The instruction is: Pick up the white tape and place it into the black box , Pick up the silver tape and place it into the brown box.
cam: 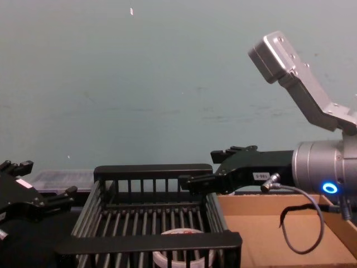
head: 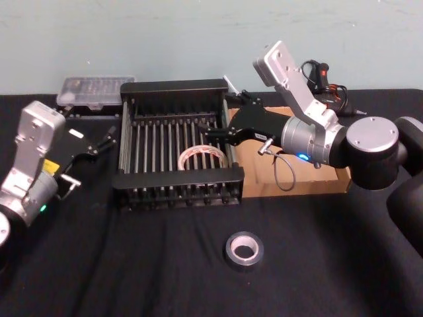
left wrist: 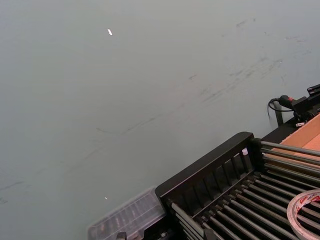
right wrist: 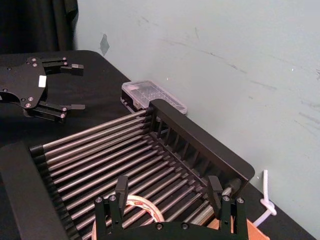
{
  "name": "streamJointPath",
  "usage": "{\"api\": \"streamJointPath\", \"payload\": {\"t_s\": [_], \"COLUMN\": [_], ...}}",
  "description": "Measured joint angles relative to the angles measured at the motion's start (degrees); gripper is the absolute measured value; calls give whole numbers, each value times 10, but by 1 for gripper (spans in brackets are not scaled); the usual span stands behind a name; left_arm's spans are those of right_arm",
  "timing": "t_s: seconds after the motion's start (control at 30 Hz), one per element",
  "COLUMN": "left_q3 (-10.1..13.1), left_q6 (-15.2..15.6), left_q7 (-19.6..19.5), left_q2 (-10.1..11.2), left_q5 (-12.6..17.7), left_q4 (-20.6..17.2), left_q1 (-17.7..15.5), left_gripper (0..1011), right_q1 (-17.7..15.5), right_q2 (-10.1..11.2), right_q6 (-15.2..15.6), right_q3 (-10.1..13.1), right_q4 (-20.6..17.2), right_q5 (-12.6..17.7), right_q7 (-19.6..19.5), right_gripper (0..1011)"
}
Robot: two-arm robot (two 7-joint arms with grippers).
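Since the white tape (head: pixel 202 158) already lies flat on the bars inside the black box (head: pixel 177 89), the thing left to handle is the silver tape (head: pixel 242 249), which sits alone on the black counter (head: pixel 132 264) in front of the box, nearer the robot and well apart from both arms. It looks like a small, light, stiff ring: dark sides, a paler top face and an open centre. I judge it unlikely to deform under a pinch, though its smooth outer wrap could slip if squeezed off-centre. The safest hold is probably across the full diameter from above, one finger on each outer side, or one finger dropped into the hole and the other on the outside wall.

The right claw (head: pixel 215 135) hangs released over the right rim of the black box, fingers spread, just above and beside the white roll and empty. From there the silver tape lies toward the robot and lower, past the box's front wall, so the arm would need to draw back and descend. The brown box (head: pixel 310 181) sits just right of the black one, under the right arm. The left claw (head: pixel 109 139) is parked left of the box, open and empty.
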Motion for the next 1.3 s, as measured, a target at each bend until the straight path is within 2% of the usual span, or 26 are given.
{"api": "streamJointPath", "payload": {"t_s": [0.23,0.47,0.67,0.77,1.0,1.07,1.13,1.2,1.3], "left_q3": [0,0,0,0,0,0,0,0,0], "left_q6": [0,0,0,0,0,0,0,0,0], "left_q7": [0,0,0,0,0,0,0,0,0], "left_q2": [0,0,0,0,0,0,0,0,0], "left_q5": [0,0,0,0,0,0,0,0,0], "left_q4": [0,0,0,0,0,0,0,0,0], "left_q1": [0,0,0,0,0,0,0,0,0], "left_gripper": [1001,1001,1001,1001,1001,1002,1001,1001,1001], "right_q1": [-6,-24,-59,-88,-139,-168,-175,-199,-220], "right_q2": [4,22,59,93,147,173,179,197,214], "right_q6": [2,17,34,45,58,65,67,74,82], "right_q3": [2,14,32,45,65,73,75,80,82], "right_q4": [-11,-50,-111,-156,-220,-250,-256,-278,-295], "right_q5": [-2,7,23,34,51,61,63,73,83], "right_q7": [-7,-7,-5,-2,3,4,5,6,8], "right_gripper": [1002,1002,1002,1002,1002,1002,1002,1002,1002]}}
